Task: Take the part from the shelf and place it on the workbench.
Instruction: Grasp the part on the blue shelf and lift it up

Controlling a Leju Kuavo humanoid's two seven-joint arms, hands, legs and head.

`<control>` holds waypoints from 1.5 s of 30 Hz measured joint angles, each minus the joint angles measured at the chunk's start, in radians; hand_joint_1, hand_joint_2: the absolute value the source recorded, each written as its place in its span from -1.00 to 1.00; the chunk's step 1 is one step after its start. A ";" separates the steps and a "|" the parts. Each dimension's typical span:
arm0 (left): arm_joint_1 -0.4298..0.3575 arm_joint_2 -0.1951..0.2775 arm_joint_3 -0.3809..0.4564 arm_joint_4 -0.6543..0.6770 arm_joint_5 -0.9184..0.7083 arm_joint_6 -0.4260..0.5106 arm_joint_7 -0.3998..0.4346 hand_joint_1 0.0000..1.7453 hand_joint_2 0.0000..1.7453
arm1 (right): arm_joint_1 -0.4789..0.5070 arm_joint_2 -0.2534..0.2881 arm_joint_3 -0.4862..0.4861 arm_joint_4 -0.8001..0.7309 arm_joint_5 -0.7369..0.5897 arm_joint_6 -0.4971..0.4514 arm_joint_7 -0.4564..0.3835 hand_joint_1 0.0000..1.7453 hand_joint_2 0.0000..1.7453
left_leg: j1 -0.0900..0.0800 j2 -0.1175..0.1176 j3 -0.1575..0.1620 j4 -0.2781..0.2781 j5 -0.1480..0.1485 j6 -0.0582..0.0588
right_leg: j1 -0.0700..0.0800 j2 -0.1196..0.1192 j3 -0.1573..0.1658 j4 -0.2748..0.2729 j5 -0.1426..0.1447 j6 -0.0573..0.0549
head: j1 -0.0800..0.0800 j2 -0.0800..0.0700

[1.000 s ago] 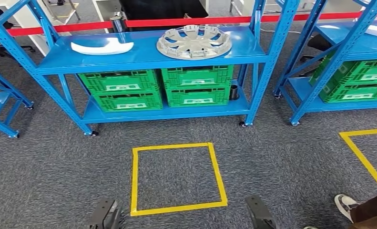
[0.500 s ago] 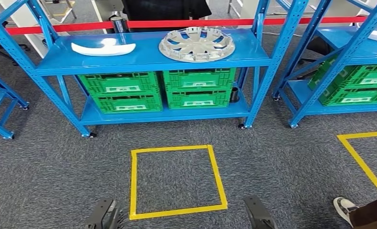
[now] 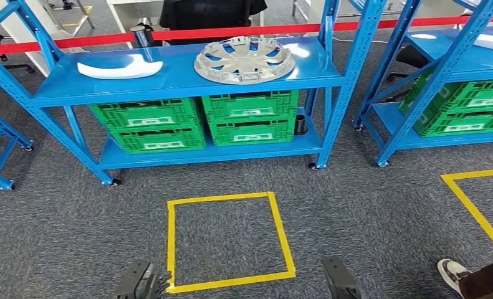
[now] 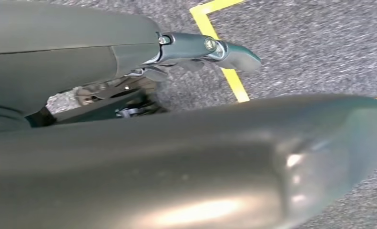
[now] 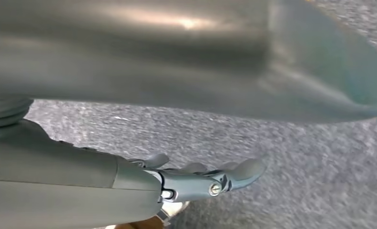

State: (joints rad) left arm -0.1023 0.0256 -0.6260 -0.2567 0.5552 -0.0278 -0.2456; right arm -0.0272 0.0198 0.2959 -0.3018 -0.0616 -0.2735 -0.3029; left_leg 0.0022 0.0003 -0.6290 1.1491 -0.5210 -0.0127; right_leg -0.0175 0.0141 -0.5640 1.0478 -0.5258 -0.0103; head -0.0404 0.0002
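So the part here looks like the silver hubcap point(image 3: 244, 58), lying flat on the top level of the blue shelf point(image 3: 181, 84), toward the right end of it. Nothing is touching it. To its left on the same level, well apart, there's a white curved panel point(image 3: 120, 67). Below them, on the lower level, sit green crates point(image 3: 194, 118) stacked two high in two side-by-side piles, and a small dark cylinder point(image 3: 300, 124) stands just beside the right pile. A red barrier tape point(image 3: 231, 30) runs behind the shelf.

A second blue shelf point(image 3: 437, 68) stands off to the right with more green crates in it. On the grey carpet point(image 3: 75, 224) in front of the first shelf there's a yellow tape square point(image 3: 228, 240), and part of another yellow outline point(image 3: 474, 208) further right. A person's shoe point(image 3: 450, 272) pokes in at the bottom right corner.

Both arms hang low, far from the shelf. The left hand point(image 4: 196, 52) holds nothing, with its fingers stretched out straight over the carpet right by the yellow tape. The right hand point(image 5: 200, 179) is the same deal: nothing in it, fingers extended and loosely apart above the carpet.
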 joint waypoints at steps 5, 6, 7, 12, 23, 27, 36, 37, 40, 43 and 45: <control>-0.003 0.001 0.000 -0.001 -0.001 0.000 0.000 -1.00 -1.00 | 0.008 -0.012 -0.003 -0.070 0.028 -0.047 0.008 -1.00 -1.00 | -0.007 -0.003 0.045 -0.115 0.027 0.015 | 0.001 0.002 0.006 -0.005 -0.008 0.028 | -0.001 0.000; -0.003 0.001 0.000 -0.001 -0.002 0.000 0.000 -1.00 -1.00 | 0.012 -0.016 -0.004 -0.092 0.034 -0.052 0.017 -1.00 -1.00 | -0.005 -0.002 0.049 -0.121 0.028 0.020 | 0.001 0.001 0.004 0.002 -0.013 0.034 | 0.000 0.000; -0.004 0.001 0.000 -0.001 -0.002 0.000 0.000 -1.00 -1.00 | 0.014 -0.021 -0.006 -0.114 0.041 -0.056 0.025 -1.00 -1.00 | -0.002 -0.001 0.054 -0.127 0.030 0.025 | 0.002 -0.001 -0.006 0.024 -0.026 0.039 | 0.000 0.000; -0.005 -0.002 0.000 -0.002 -0.006 -0.004 0.000 -1.00 -1.00 | 0.055 -0.049 -0.027 -0.237 0.115 -0.082 0.063 -1.00 -1.00 | 0.000 0.002 0.069 -0.133 0.020 0.038 | 0.001 -0.004 -0.137 0.257 -0.107 0.050 | 0.000 0.000; -0.006 -0.002 0.000 -0.003 -0.011 -0.009 -0.002 -1.00 -1.00 | 0.156 -0.083 -0.121 -0.702 0.374 -0.028 0.163 -1.00 -1.00 | -0.001 0.000 0.063 -0.052 -0.054 -0.013 | -0.005 -0.010 -0.026 0.000 0.019 0.006 | -0.005 0.000; -0.001 -0.002 0.000 -0.003 -0.014 -0.009 -0.006 -1.00 -1.00 | 0.170 -0.086 -0.137 -0.813 0.401 -0.009 0.176 -1.00 -1.00 | 0.002 0.000 -0.059 0.165 -0.120 -0.021 | -0.003 -0.009 -0.013 0.000 0.007 -0.005 | -0.007 0.000; 0.003 0.002 0.001 -0.003 -0.008 -0.009 -0.021 -1.00 -1.00 | 0.195 -0.085 -0.152 -1.026 0.430 0.067 0.189 -1.00 -1.00 | -0.009 -0.003 0.047 -0.119 0.031 0.017 | -0.001 -0.002 0.012 -0.007 -0.012 0.031 | -0.007 0.000; 0.003 0.002 0.002 -0.003 -0.007 -0.009 -0.022 -1.00 -1.00 | 0.195 -0.085 -0.153 -1.039 0.427 0.073 0.184 -1.00 -1.00 | -0.006 -0.002 0.052 -0.126 0.032 0.023 | 0.000 -0.003 0.007 0.007 -0.021 0.036 | -0.006 0.000; 0.002 0.000 0.006 -0.003 -0.007 -0.009 -0.024 -1.00 -1.00 | 0.196 -0.085 -0.157 -1.059 0.424 0.083 0.172 -1.00 -1.00 | -0.002 0.000 0.064 -0.137 0.032 0.036 | 0.001 -0.007 -0.072 0.160 -0.093 0.046 | -0.006 0.000; 0.004 -0.002 0.007 -0.003 -0.007 -0.010 -0.024 -1.00 -1.00 | 0.200 -0.085 -0.161 -1.070 0.425 0.083 0.164 -1.00 -1.00 | -0.001 0.000 0.070 -0.136 0.025 0.037 | -0.001 -0.007 -0.139 0.253 -0.095 0.053 | -0.005 0.000; 0.004 -0.003 0.007 -0.003 -0.007 -0.011 -0.024 -1.00 -1.00 | 0.200 -0.085 -0.163 -1.078 0.426 0.083 0.159 -1.00 -1.00 | 0.002 -0.001 0.080 -0.132 0.016 0.031 | -0.005 -0.009 -0.097 0.146 -0.018 0.056 | -0.005 0.000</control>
State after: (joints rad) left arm -0.0985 0.0224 -0.6191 -0.2599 0.5478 -0.0385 -0.2696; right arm 0.1732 -0.0649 0.1327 -1.3797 0.3646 -0.1904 -0.1434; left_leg 0.0042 -0.0010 -0.5493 1.0172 -0.5053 0.0184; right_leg -0.0227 0.0051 -0.6610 1.1940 -0.5436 0.0459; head -0.0458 0.0001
